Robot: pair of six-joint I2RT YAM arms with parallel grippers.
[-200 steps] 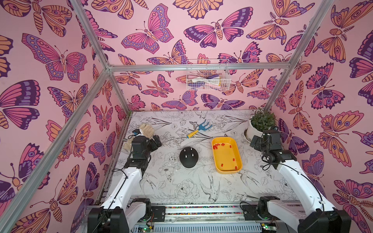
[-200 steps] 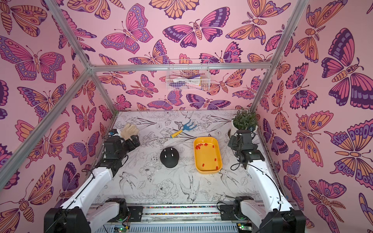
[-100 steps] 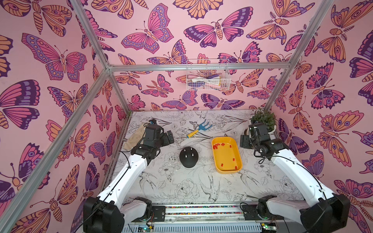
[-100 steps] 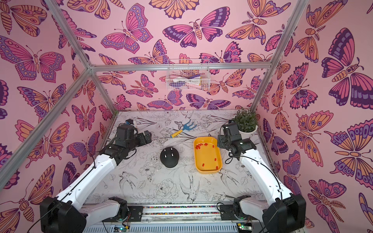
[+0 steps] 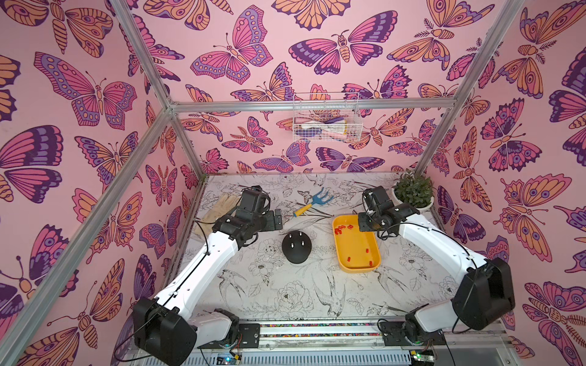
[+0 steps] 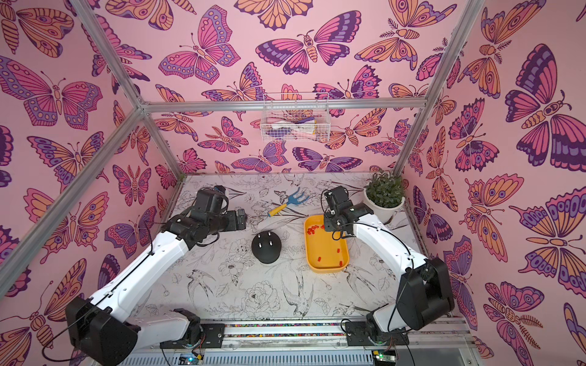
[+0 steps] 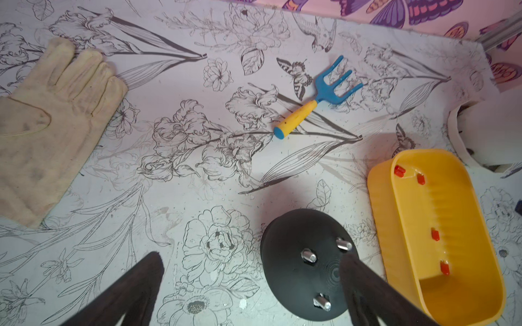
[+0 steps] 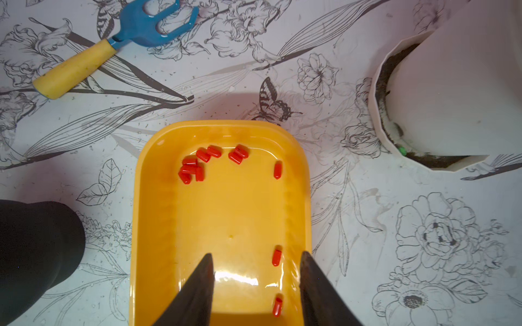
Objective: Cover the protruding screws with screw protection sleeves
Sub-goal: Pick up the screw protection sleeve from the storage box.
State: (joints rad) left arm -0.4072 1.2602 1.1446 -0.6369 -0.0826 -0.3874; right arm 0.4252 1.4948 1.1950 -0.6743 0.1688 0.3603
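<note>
- My right gripper hangs over the yellow tray — jaws partway apart, nothing between them.
- Red screw protection sleeves lie loose in that tray, most bunched at its far end, a few strung along one side.
- My left gripper stands wide and empty near the black dome.
- Four protruding screws stick up bare from the dome — tray just beside it.

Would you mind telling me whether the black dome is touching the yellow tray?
Apart. Both top views show a strip of table between the black dome and the yellow tray.
</note>
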